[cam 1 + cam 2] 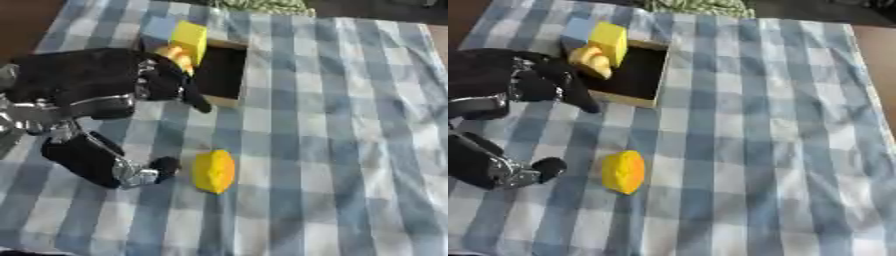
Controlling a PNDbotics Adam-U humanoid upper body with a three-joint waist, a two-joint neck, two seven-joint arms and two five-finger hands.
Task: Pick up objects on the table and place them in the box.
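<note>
Left eye view: left robot hand (114,160) spread beside lemon (214,171), partly covering box (223,70); box contents blurry; right robot hand unseen.

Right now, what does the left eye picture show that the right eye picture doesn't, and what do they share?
Only the left eye view shows more of the robot's left arm, with its silver joints near the picture's left edge. The right eye view shows more of the brown strip beyond the checked cloth's right edge. Both share the left hand by the box, the yellow block and blue block at its far end, a pale yellow-orange thing inside, and the yellow object lying on the cloth.
</note>
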